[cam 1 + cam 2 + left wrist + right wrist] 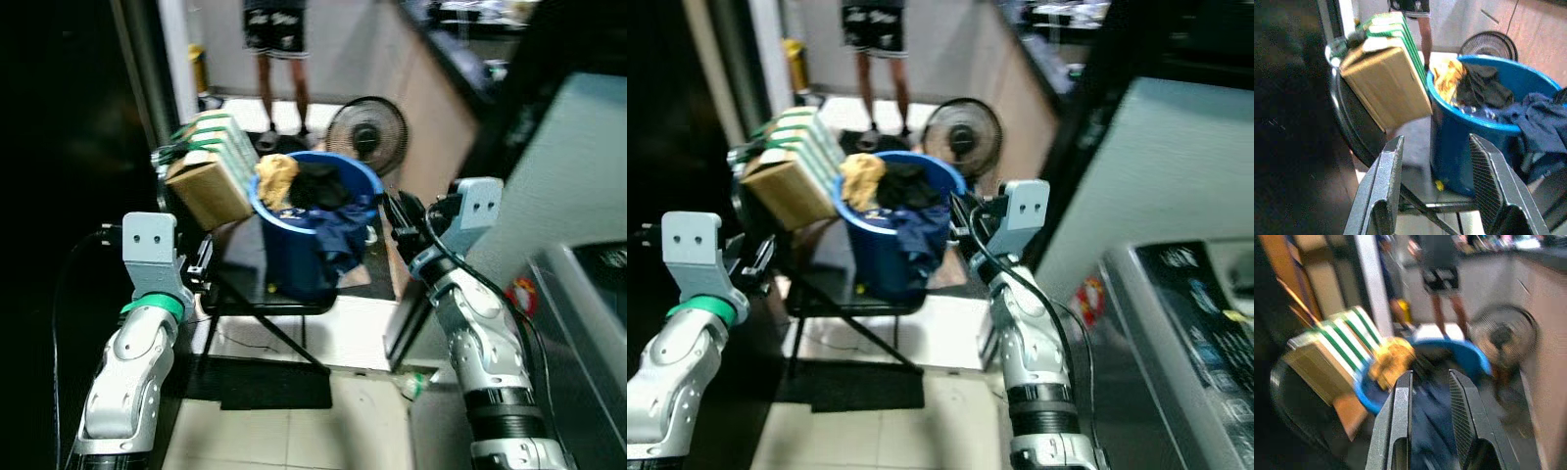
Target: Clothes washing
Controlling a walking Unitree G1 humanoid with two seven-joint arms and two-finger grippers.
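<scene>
A round blue plastic tub (312,245) heaped with clothes, a yellow cloth (276,179), a black garment (318,186) and a navy one draped over its rim, stands on a dark folding stand (265,294), beside a tilted cardboard box (208,191) and green-striped packs (220,142). The head views add a table fan (366,132), a person's legs (279,69) behind and a grey washing machine (1176,323) on the right. In the wrist views the left gripper (1437,188) is spread wide and empty near the tub, while the right gripper (1430,421), blurred, has its ribbed fingers a narrow gap apart over the navy cloth.
</scene>
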